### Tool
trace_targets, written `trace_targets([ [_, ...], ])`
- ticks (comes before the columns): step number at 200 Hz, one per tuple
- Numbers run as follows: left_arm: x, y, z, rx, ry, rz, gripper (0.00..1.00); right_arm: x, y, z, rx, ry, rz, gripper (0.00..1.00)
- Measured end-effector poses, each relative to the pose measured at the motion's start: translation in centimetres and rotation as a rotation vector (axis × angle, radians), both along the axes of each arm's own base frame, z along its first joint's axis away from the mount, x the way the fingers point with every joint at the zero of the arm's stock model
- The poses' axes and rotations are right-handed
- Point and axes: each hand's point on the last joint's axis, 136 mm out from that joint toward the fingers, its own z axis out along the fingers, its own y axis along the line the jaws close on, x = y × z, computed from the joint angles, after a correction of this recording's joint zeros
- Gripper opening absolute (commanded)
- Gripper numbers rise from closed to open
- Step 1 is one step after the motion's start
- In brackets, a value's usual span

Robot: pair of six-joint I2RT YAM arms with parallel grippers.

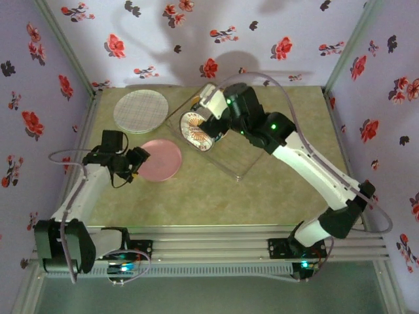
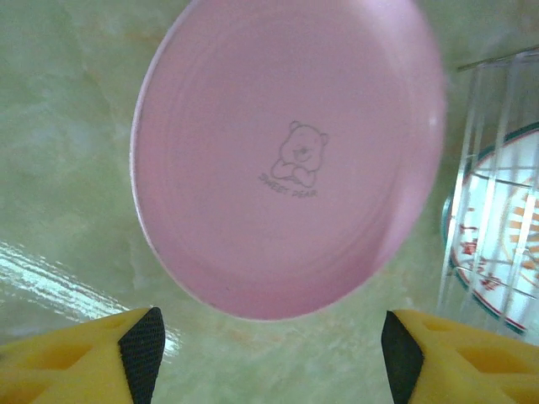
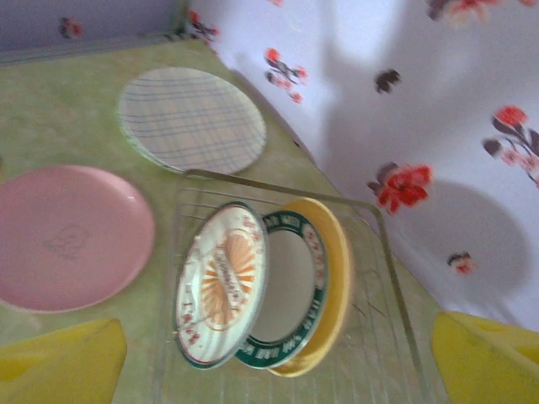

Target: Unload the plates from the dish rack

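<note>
Pink plate [image 1: 160, 159], white checked plate [image 1: 140, 110]

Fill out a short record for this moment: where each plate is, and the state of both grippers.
rack: clear dish rack on the table
standing in rack: sunburst plate, green-rimmed plate, yellow plate
flat on table: pink plate, checked plate
left gripper: open, empty, just short of the pink plate
right gripper: open, empty, facing the plates in the rack
</note>
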Motion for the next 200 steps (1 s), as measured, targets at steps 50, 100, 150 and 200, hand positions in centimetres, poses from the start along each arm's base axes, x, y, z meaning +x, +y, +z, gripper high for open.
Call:
trace_targets([
  [50,0.7,0.5,9.1,0.073,-0.232,-0.002,0.73,6.6,-3.4,-3.1,0.009,0.154,-0.206,0.92],
  [100,2.0,-1.4,17.7,0.082,-0.500,-0.086,0.73,10.0,-3.7,-8.0,-0.027,0.278,-0.278,0.87],
  [150,2.6,-4.1,21.9,0.043,-0.650,-0.156,0.73,12.7,-2.3,-11.2,-0.059,0.318,-0.296,0.75],
  [200,2.8,-5.5,22.8,0.027,-0.679,-0.193,0.73,14.7,-2.0,-13.6,-0.090,0.334,-0.324,0.70],
])
